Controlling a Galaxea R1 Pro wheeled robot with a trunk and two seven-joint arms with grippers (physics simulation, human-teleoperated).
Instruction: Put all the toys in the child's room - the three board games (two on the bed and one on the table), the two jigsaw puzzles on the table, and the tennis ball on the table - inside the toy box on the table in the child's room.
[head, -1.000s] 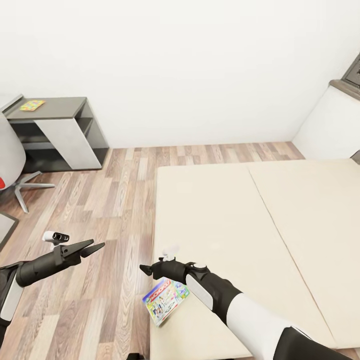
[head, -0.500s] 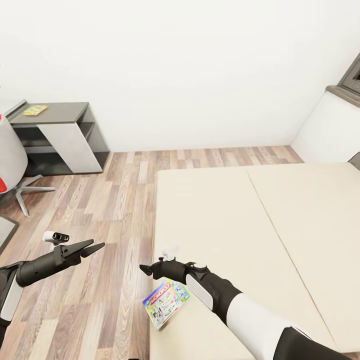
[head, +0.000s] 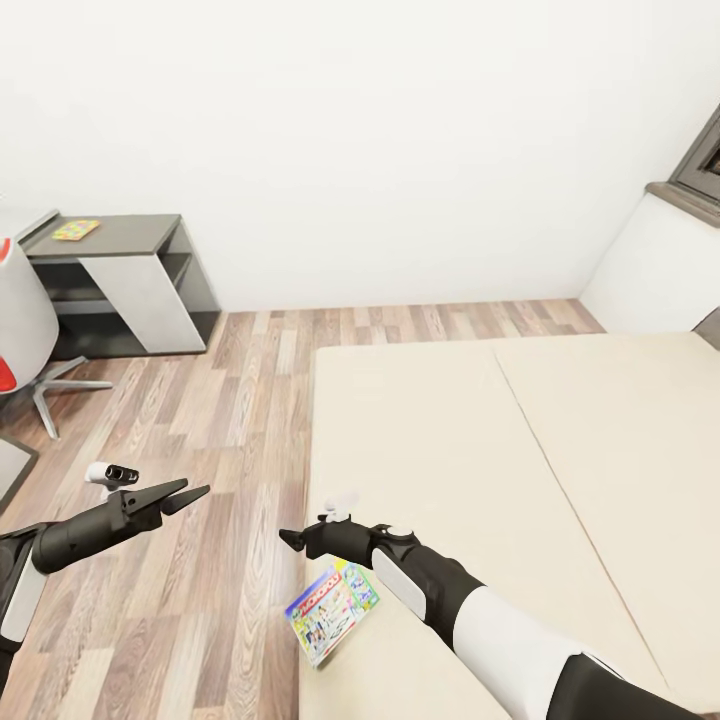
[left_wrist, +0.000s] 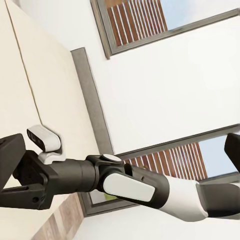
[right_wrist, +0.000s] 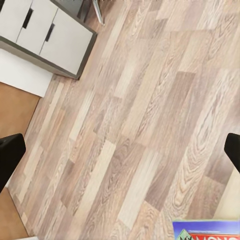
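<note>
Monopoly board game (head: 332, 611) lies flat at the near left corner of the bed (head: 520, 470), overhanging the mattress edge over the wood-plank floor (head: 220, 420). Its long axis runs diagonally: one short end points toward the floor side and the robot, the other up and inward over the mattress. The red banner sits along the upper left edge. In the right wrist view a corner of the same box (right_wrist: 206, 230) shows with the red banner against the planks.

Right gripper (head: 292, 540) hovers just above and beside the box's far end, not touching it, pointing left over the floor. Its fingers show at opposite edges of the right wrist view, so the jaws are spread wide with nothing between them.

Left gripper (head: 190, 494) hangs over the floor, well apart from the box, pointing right toward the bed. Jaws wide open, nothing held.

A jigsaw puzzle (head: 76, 230) lies flat on the low dark grey cabinet (head: 130, 275) by the far wall, well apart from both arms. The white and red chair (head: 20, 340) stands at left, near the cabinet.
</note>
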